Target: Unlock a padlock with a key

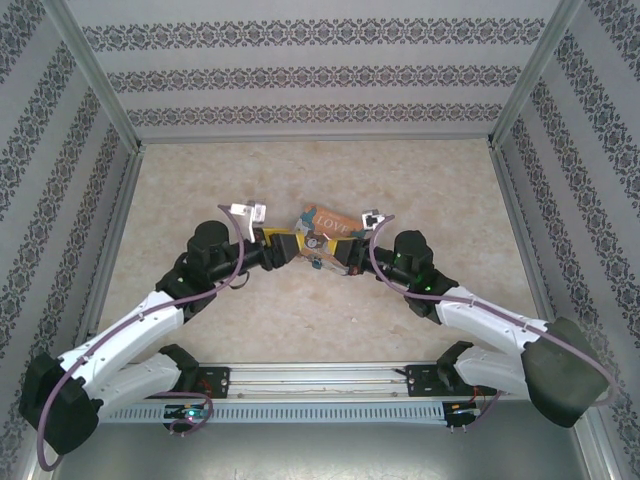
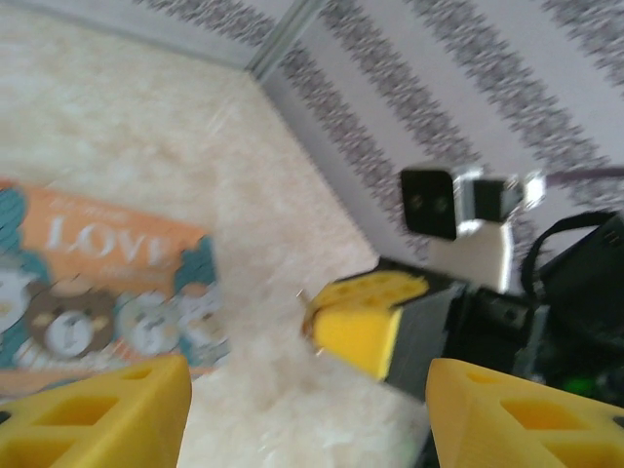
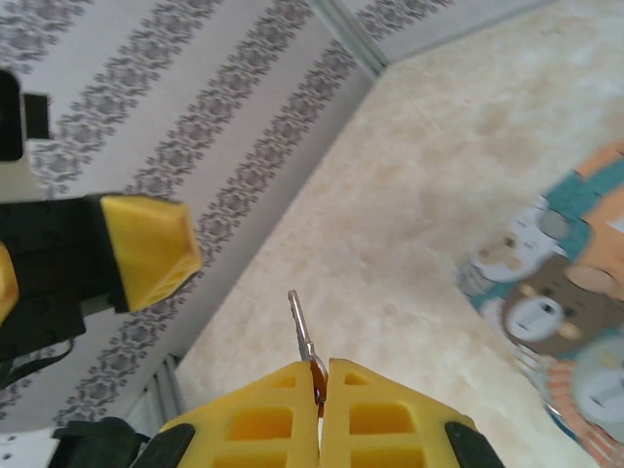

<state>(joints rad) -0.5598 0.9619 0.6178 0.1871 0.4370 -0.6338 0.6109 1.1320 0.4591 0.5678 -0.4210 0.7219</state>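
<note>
The key (image 3: 300,330) is clamped between the fingers of the right hand (image 3: 322,375), and its thin silver blade sticks out past the tips. Just to the left, the left hand (image 2: 307,419) has its fingers apart and holds nothing. The orange LOVE box (image 1: 330,221) lies just beyond them, in the middle of the table (image 1: 200,180).

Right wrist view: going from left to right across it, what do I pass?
left gripper's yellow finger → key, pinched in the shut right gripper → orange LOVE box with cartoon bears, at the right edge.
</note>
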